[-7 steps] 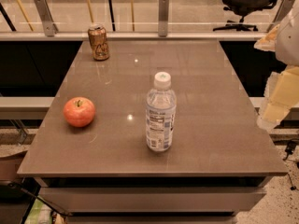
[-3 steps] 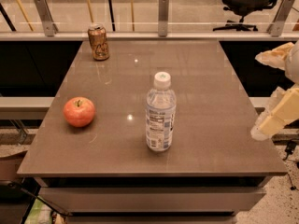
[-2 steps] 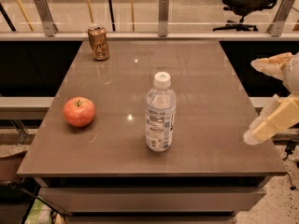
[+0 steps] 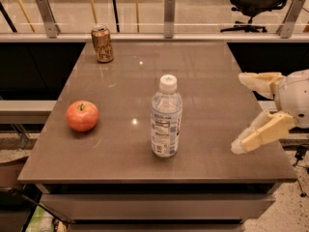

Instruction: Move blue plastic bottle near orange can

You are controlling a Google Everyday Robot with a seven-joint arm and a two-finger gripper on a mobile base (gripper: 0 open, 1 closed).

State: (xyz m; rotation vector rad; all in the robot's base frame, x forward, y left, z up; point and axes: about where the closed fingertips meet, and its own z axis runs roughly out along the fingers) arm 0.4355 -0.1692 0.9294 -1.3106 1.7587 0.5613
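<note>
The blue plastic bottle (image 4: 166, 117) stands upright near the middle of the grey table, white cap on top, label facing me. The orange can (image 4: 102, 44) stands upright at the table's far left corner, well away from the bottle. My gripper (image 4: 240, 113) comes in from the right edge of the view, over the table's right side, to the right of the bottle and apart from it. Its two pale fingers (image 4: 260, 133) are spread wide and hold nothing.
A red-orange apple (image 4: 82, 115) lies on the table's left side. The table (image 4: 212, 81) has edges close on the right and front. A glass railing with metal posts (image 4: 168, 16) runs behind it. An office chair (image 4: 256, 1) stands at the far right.
My gripper has moved left from beyond the table's right edge, in over the table toward the bottle. The bottle, can and apple have not moved.
</note>
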